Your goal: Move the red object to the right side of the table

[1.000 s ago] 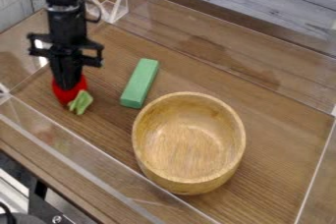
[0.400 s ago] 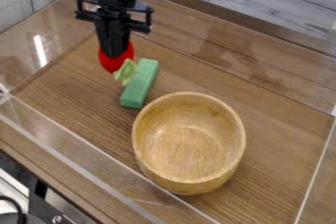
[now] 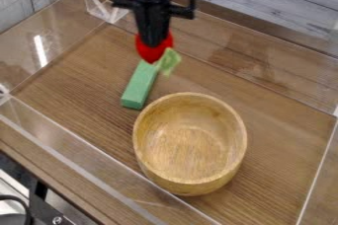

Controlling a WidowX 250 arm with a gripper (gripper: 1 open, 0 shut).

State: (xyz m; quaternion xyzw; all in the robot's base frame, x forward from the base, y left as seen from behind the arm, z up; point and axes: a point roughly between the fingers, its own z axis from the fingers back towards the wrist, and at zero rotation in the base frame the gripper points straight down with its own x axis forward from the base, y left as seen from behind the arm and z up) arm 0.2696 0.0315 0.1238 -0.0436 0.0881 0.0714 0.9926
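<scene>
The red object [image 3: 153,45] is a small round red toy fruit with a light-green leafy bit [image 3: 171,61] hanging below it. My gripper [image 3: 154,39] is shut on it and holds it in the air above the table [image 3: 271,81]. It hangs over the far end of the green block [image 3: 138,84]. The black fingers point almost straight down and cover the top of the fruit.
A large wooden bowl [image 3: 191,141] stands at the front middle, just right of the green block. Low clear acrylic walls [image 3: 53,140] border the tabletop on all sides. Bare wood lies to the right of the bowl and behind it.
The gripper has lifted the red object off the tabletop at the left and carried it up and to the right, past the green block's far end.
</scene>
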